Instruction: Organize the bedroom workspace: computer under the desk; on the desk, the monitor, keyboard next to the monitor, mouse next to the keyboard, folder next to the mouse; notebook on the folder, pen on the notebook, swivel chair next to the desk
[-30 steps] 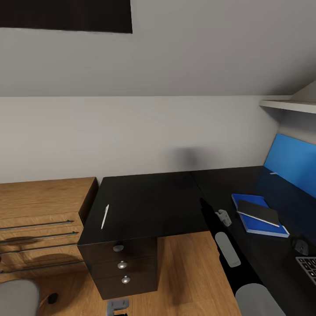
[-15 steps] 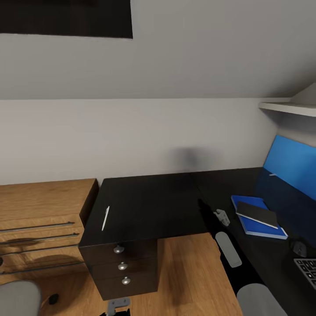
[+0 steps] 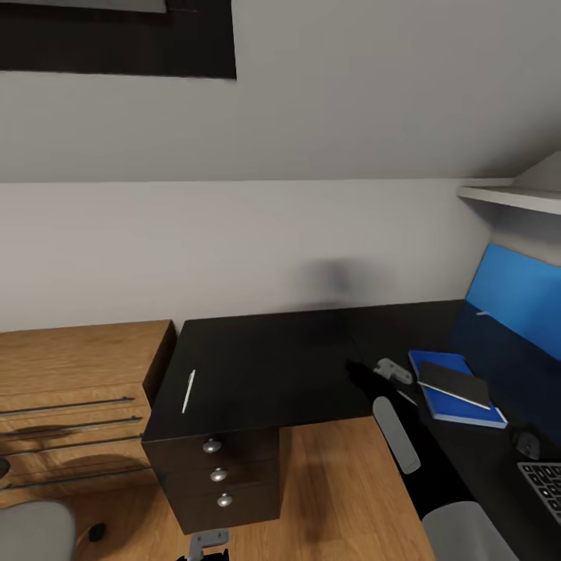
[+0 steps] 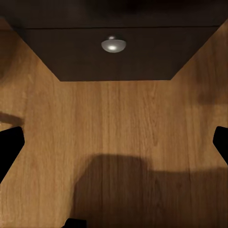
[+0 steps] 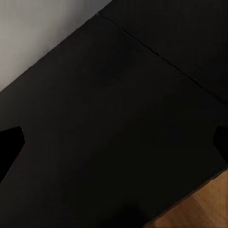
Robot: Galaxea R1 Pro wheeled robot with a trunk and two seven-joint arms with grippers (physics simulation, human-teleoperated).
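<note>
Your items: black L-shaped desk surface (image 3: 265,358), centre frame. Slim white pen (image 3: 188,390) lying flat near its left edge, above the three round-knobbed drawers (image 3: 218,474). Blue flat folder (image 3: 456,387) at right, dark notebook (image 3: 456,383) stacked on it. Black keyboard (image 3: 544,485) at lower right corner; small dark mouse (image 3: 528,445) just above it. Your right hand (image 3: 393,371) hovers over the surface left of the folder, fingers spread, released. Your left hand (image 4: 114,137) over wood floor (image 4: 118,128), fingers apart.

Black desk top (image 5: 118,123), seam across it, wall beyond, wood floor at corner.
</note>
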